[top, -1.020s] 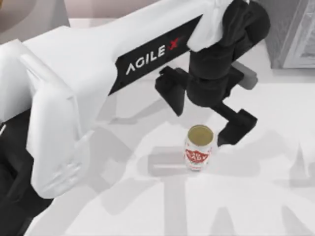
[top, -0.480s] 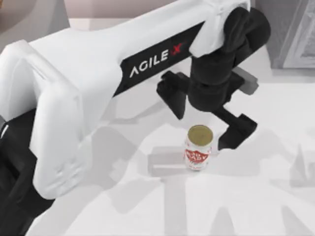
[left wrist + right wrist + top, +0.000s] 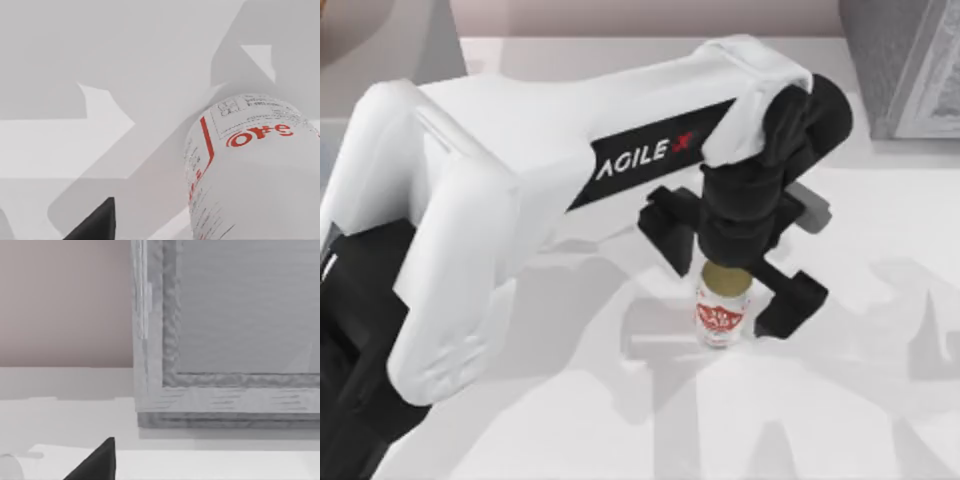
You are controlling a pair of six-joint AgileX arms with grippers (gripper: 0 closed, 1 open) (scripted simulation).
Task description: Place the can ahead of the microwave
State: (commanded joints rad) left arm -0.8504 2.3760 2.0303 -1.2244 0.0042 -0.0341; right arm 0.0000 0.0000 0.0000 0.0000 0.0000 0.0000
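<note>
The can stands upright on the white table, gold top and red-and-white label showing. My left gripper hangs directly over it, open, one finger to the can's left and the other close by its right side. The wrist partly covers the can's top. Up close in the left wrist view, the can's label sits beside a dark fingertip. The microwave is a pale grey box at the table's far right corner. My right arm is parked, and its wrist view faces the microwave's framed front.
The white tabletop stretches open in front of and to the right of the can. A pinkish wall runs behind the table. My left arm's white body spans the left half of the top view.
My left gripper has dropped and shifted toward the can, so its fingers now straddle the can instead of hovering behind it. The can has not moved.
</note>
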